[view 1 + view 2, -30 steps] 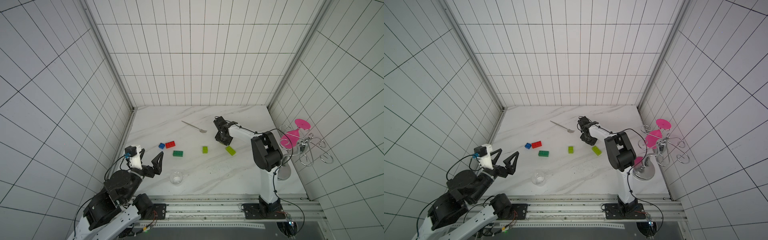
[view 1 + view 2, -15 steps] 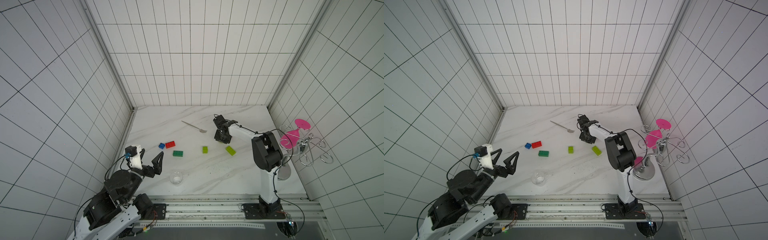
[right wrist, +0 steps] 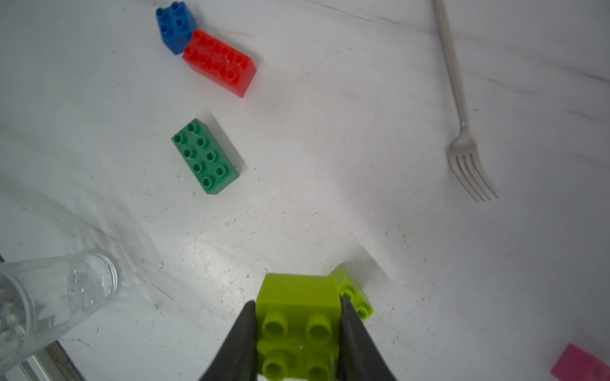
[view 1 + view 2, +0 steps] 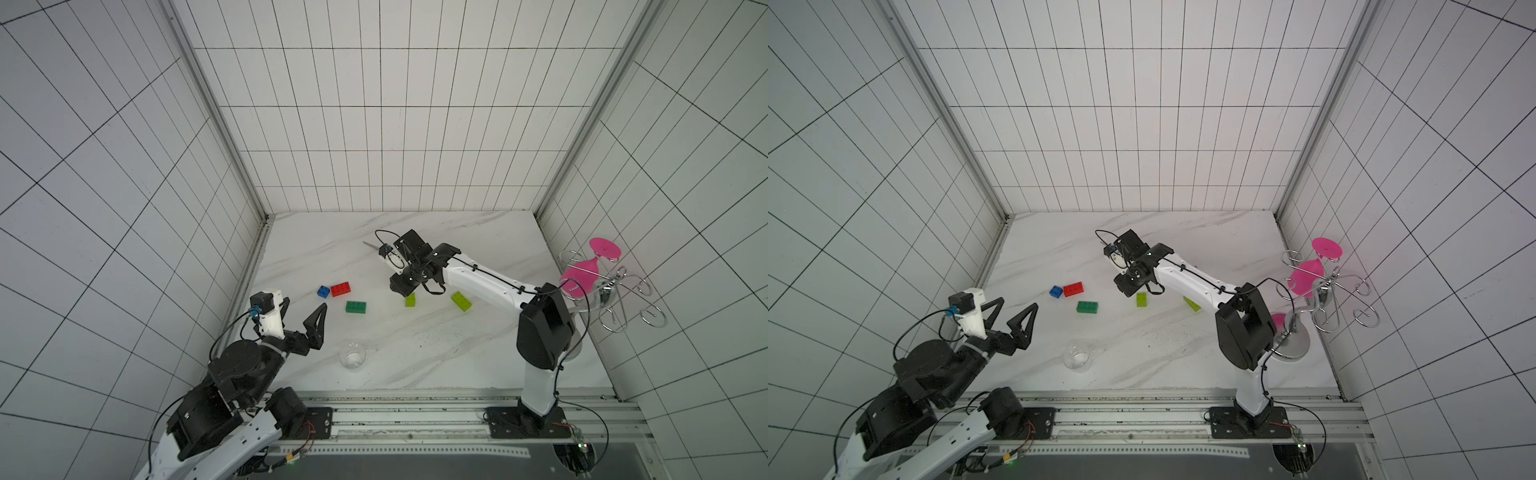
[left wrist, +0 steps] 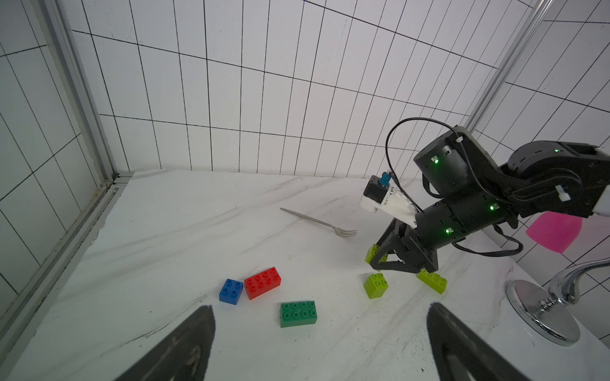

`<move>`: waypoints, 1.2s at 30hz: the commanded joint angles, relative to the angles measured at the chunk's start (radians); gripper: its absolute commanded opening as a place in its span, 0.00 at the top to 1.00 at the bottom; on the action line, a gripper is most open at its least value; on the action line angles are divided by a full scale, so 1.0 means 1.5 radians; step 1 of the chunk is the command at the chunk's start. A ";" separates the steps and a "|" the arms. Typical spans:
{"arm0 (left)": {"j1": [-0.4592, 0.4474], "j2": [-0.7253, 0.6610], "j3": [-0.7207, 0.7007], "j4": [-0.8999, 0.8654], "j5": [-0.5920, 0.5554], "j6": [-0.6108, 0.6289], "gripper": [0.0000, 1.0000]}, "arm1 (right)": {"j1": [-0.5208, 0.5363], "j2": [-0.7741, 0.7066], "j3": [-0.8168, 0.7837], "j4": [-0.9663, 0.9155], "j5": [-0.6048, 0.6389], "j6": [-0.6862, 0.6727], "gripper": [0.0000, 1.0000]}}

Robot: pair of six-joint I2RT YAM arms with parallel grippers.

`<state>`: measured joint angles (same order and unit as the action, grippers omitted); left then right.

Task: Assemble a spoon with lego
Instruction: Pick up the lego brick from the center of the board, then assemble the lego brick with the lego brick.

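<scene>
My right gripper (image 3: 297,330) is shut on a lime green lego brick (image 3: 298,306), studs facing the wrist camera. It hangs just above a small lime brick (image 4: 410,300) on the table. A longer lime brick (image 4: 461,301) lies to the right of that. Further left lie a dark green brick (image 4: 355,307), a red brick (image 4: 340,289) and a blue brick (image 4: 323,291) touching the red one. A pink brick (image 3: 581,364) shows at the edge of the right wrist view. My left gripper (image 4: 305,302) stands open near the front left, holding nothing. No spoon is in view.
A silver fork (image 5: 318,222) lies toward the back, behind the right gripper. A clear glass (image 4: 353,354) stands near the front edge. At the right side stands a chrome wire rack (image 4: 611,299) with pink goblets (image 4: 579,278).
My right arm has swung left and a little forward, coming over the small lime brick, and its jaws have narrowed slightly. The left arm has not moved.
</scene>
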<state>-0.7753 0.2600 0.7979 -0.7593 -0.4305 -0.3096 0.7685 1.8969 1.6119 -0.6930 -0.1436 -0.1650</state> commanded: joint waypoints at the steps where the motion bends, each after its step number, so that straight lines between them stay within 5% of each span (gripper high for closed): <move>1: -0.002 -0.008 -0.005 0.010 -0.007 0.006 0.02 | 0.001 -0.014 -0.030 -0.055 -0.066 -0.226 0.69; 13: -0.003 -0.008 -0.006 0.010 -0.006 0.006 0.02 | -0.085 0.080 0.082 -0.200 -0.120 -0.543 0.68; 36: -0.004 0.000 -0.009 0.014 -0.006 0.010 0.02 | -0.100 0.187 0.160 -0.246 -0.102 -0.590 0.67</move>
<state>-0.7780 0.2600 0.7921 -0.7589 -0.4305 -0.3061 0.6197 2.1483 1.8179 -1.0256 -0.2974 -1.0382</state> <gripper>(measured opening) 0.982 0.342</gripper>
